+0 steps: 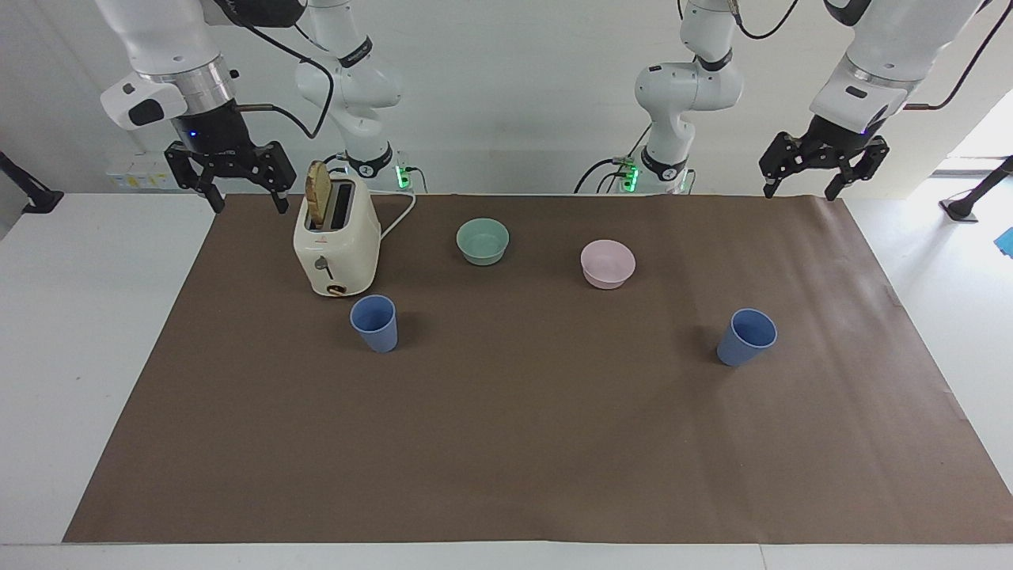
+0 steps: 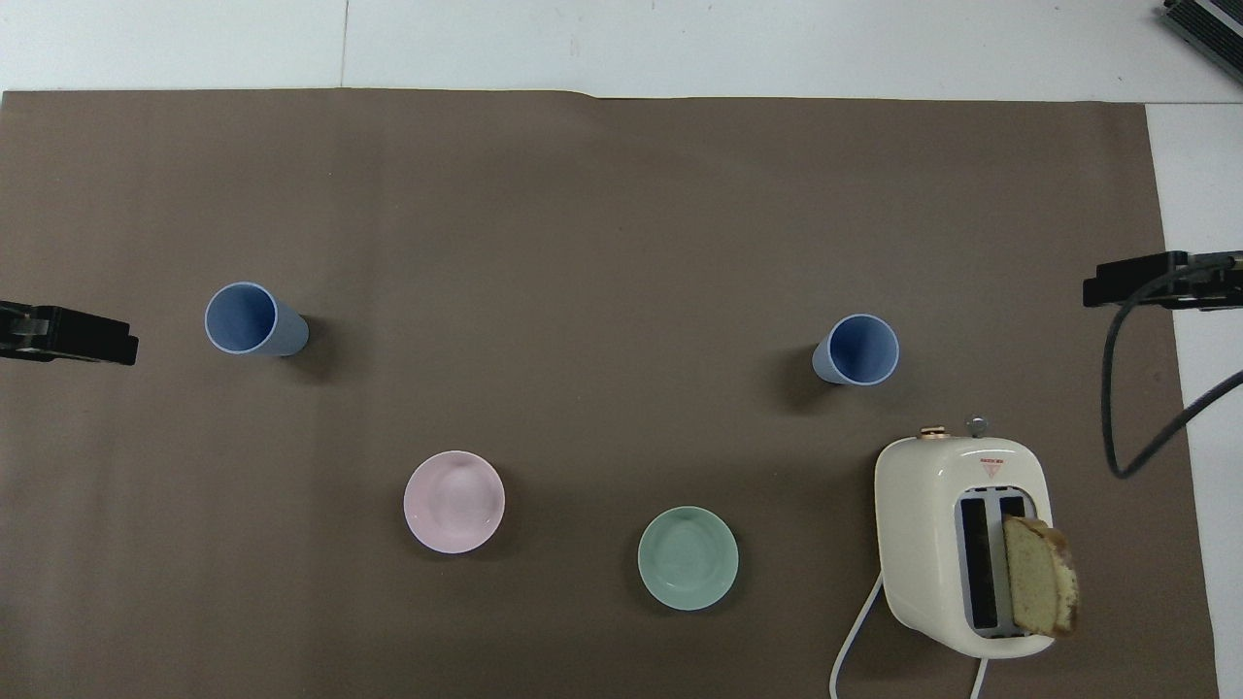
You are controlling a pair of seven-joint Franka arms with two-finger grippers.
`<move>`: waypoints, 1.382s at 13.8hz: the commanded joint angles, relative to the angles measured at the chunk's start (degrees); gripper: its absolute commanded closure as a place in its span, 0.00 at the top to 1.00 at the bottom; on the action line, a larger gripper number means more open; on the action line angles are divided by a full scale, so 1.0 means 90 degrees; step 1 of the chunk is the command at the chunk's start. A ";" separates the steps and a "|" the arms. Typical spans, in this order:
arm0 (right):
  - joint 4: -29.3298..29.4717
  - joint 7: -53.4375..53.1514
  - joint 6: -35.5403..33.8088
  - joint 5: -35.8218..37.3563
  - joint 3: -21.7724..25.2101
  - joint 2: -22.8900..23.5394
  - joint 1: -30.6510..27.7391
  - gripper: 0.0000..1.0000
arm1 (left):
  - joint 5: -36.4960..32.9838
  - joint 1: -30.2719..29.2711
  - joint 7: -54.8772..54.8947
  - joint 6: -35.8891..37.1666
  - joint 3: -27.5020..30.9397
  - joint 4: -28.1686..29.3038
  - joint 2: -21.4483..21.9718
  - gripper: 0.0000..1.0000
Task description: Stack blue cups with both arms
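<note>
Two blue cups stand upright and apart on the brown mat (image 1: 506, 443). One blue cup (image 1: 374, 323) (image 2: 856, 349) stands toward the right arm's end, a little farther from the robots than the toaster. The other blue cup (image 1: 746, 336) (image 2: 251, 318) stands toward the left arm's end. My right gripper (image 1: 247, 204) is open and empty, raised over the mat's side edge beside the toaster. My left gripper (image 1: 799, 192) is open and empty, raised over the mat's side edge at its own end. Both arms wait, well away from the cups.
A cream toaster (image 1: 335, 241) (image 2: 961, 544) with a bread slice (image 1: 319, 192) sticking out stands near the right arm, its cord trailing toward the robots. A green bowl (image 1: 483, 241) (image 2: 688, 558) and a pink bowl (image 1: 608, 264) (image 2: 453, 502) sit between the cups, nearer to the robots.
</note>
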State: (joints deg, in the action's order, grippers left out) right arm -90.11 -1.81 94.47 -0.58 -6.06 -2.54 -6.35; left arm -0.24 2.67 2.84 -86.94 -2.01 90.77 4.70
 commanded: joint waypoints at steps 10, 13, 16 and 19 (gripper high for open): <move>-0.0027 -0.0268 -0.0086 0.0026 -0.0040 -0.0069 -0.0008 1.00 | 0.0076 0.0006 -0.0033 0.0050 0.0048 0.0022 0.0112 1.00; -0.0027 -0.0268 -0.0086 0.0026 -0.0040 -0.0069 -0.0008 1.00 | 0.0076 0.0016 -0.0032 0.0089 0.0048 0.0032 0.0112 1.00; -0.0027 -0.0268 -0.0086 0.0026 -0.0040 -0.0069 -0.0008 1.00 | 0.0076 -0.0043 -0.0032 0.0089 0.0058 0.0022 0.0112 1.00; -0.0027 -0.0258 -0.0086 0.0026 -0.0040 -0.0069 -0.0008 1.00 | 0.0066 -0.0062 -0.0042 0.0089 0.0106 0.0032 0.0112 1.00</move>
State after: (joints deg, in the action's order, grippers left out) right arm -90.11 -3.11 94.37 -0.56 -6.07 -2.58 -5.90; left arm -0.24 2.49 2.65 -86.93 -1.22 90.73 4.86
